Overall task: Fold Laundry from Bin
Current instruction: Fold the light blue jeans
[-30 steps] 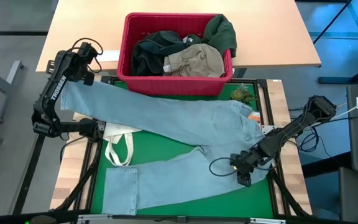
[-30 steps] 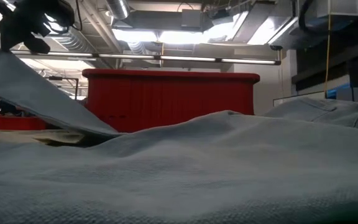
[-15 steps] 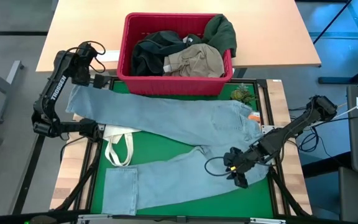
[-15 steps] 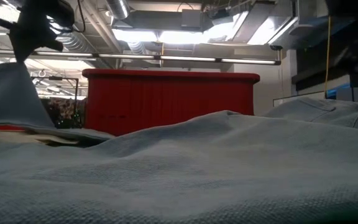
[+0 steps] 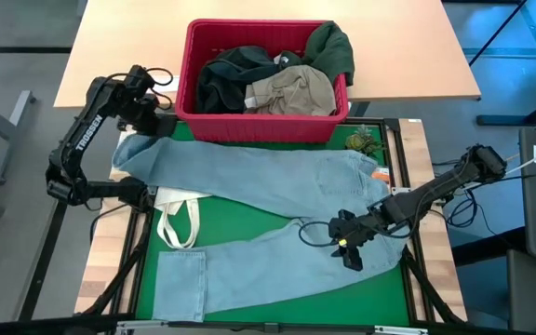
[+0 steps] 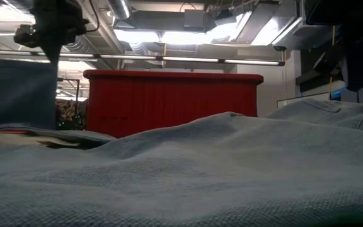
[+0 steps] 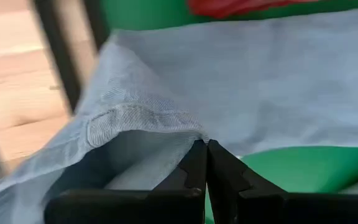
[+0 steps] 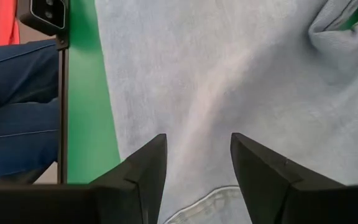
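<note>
The left gripper [image 7: 205, 163] pinched the light blue denim jeans' [image 5: 277, 181] hem, seemingly to fold that leg, while the right gripper's [image 8: 194, 163] fingers hovered spread.

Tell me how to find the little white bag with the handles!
Find the big red bin at the far side of the table, then come nearer to the green mat. On the mat's left edge, the white tote bag peeks out from under the light blue jeans. It is the only white cloth, with loop handles.
</note>
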You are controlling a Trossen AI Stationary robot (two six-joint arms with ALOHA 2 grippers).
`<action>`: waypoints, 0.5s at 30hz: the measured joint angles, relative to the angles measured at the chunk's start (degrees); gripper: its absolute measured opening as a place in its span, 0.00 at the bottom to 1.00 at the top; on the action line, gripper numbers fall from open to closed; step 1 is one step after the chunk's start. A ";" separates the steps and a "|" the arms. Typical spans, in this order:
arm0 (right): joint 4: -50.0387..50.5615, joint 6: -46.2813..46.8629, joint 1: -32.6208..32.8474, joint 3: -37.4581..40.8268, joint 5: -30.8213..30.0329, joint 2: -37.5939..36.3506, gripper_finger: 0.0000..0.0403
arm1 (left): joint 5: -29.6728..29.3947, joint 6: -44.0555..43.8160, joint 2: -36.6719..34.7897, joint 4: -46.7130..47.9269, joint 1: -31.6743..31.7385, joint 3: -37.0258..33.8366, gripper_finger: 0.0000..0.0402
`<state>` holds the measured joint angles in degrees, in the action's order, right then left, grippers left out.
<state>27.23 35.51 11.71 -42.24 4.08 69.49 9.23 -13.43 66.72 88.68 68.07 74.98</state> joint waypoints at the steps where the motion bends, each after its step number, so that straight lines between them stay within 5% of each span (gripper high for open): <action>1: 0.00 -0.01 -0.25 0.00 0.00 0.00 0.44 | 1.23 -0.98 0.00 -0.55 -0.80 0.00 0.00; 9: -0.07 -0.04 -0.57 -0.04 -0.09 -0.02 0.44 | 10.02 -11.11 0.00 -9.78 -9.61 0.00 0.00; 15: -0.10 -0.26 -0.50 -0.04 -0.13 -0.02 0.44 | 9.34 -22.54 0.00 -19.30 -19.83 -0.02 0.00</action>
<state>27.14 35.25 11.20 -42.28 3.95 69.47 18.57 -35.97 66.72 69.37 48.24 74.96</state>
